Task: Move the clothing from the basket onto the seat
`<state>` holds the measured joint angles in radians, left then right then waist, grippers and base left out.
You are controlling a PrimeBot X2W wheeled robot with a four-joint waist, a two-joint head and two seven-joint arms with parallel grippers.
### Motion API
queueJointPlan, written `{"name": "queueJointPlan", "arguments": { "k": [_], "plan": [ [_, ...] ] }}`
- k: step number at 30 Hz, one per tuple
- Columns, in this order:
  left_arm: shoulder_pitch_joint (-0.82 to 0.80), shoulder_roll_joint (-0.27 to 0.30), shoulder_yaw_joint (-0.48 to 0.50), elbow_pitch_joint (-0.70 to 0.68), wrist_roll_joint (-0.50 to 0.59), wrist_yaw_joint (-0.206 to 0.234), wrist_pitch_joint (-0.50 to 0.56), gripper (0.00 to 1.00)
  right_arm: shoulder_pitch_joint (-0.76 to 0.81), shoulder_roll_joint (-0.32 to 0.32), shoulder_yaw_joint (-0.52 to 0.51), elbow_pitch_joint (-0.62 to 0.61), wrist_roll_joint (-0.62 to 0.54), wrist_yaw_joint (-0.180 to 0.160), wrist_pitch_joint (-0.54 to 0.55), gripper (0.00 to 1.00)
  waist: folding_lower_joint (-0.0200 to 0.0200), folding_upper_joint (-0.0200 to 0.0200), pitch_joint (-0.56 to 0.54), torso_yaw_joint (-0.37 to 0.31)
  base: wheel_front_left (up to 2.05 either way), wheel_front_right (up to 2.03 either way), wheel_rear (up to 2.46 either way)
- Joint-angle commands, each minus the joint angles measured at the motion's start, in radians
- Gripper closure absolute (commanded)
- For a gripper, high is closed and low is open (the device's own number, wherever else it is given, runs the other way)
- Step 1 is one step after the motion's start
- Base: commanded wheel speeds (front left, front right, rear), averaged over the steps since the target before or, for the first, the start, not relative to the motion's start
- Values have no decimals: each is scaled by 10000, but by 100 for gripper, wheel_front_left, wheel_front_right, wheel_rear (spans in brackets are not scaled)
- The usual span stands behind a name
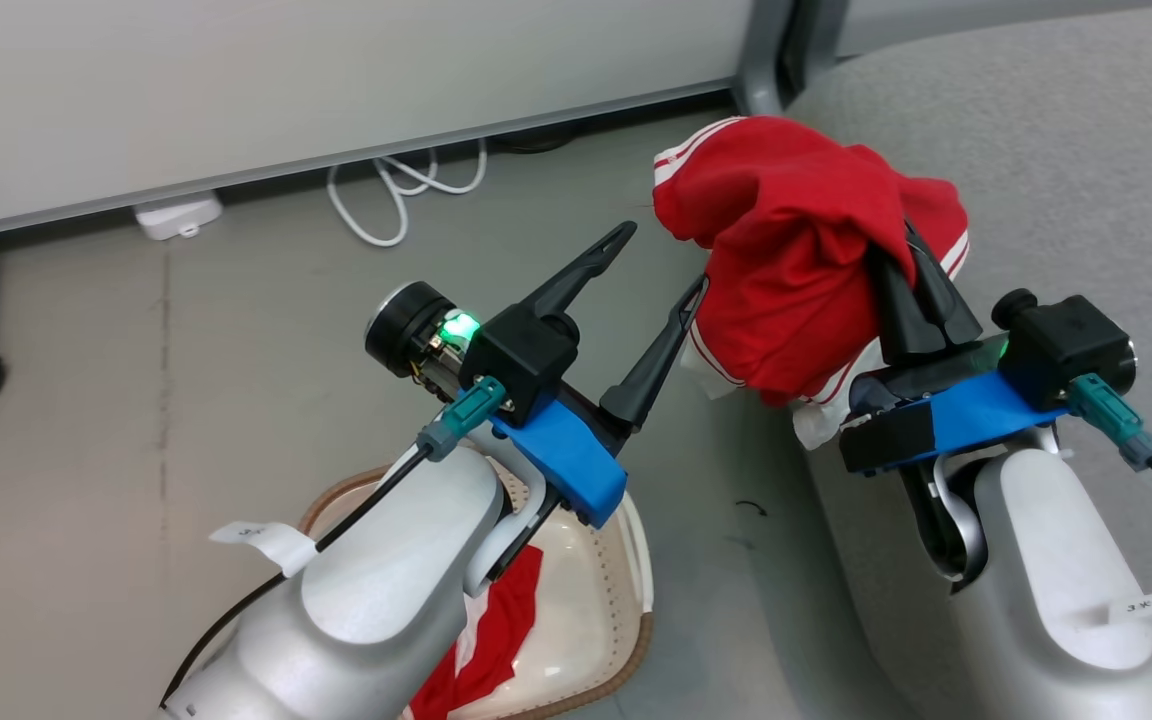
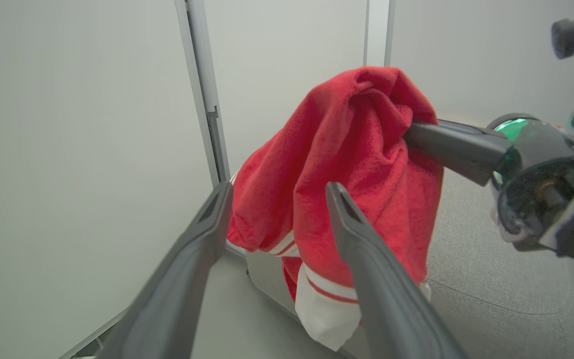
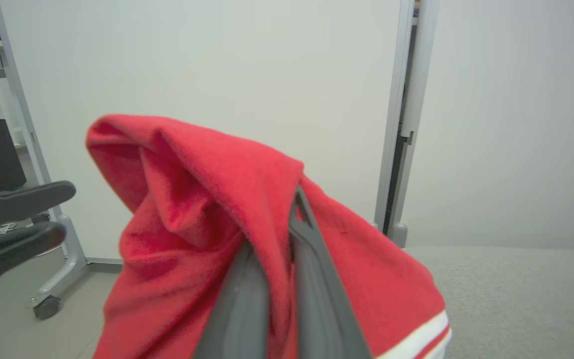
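**Jaws: one pair pinching, one pair spread**

Right jaws: pressed together, pinching a red garment (image 1: 786, 260) with white stripes, held up centre right of the head view at the left edge of the grey seat (image 1: 1066, 150).
Left jaws: spread wide, empty, just beside it.
Second garment (image 1: 506, 620): in the basket (image 1: 596, 590), bottom centre, on the floor (image 1: 236, 350).

left end effector (image 1: 664, 258) spread wide, empty; right end effector (image 1: 918, 290) clamped tight
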<state>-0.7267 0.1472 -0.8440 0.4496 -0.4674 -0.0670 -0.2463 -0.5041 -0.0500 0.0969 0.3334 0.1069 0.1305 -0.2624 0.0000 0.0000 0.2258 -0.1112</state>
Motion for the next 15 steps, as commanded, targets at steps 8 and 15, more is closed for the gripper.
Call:
{"name": "queueJointPlan", "arguments": {
  "k": [8, 15],
  "plan": [
    [65, -43, -262, 16, 51, -20, 42, 0, 491, -6, -383, -611, -229, 5, -38, 100, 0, 0, 218, -1124, 0, 0, 0],
    [-13, -136, -432, 131, 47, -80, 18, 0, 908, -22, -752, -1032, -398, 5, -38, 100, 0, 0, 261, -1708, 0, 0, 0]
  ]
}}
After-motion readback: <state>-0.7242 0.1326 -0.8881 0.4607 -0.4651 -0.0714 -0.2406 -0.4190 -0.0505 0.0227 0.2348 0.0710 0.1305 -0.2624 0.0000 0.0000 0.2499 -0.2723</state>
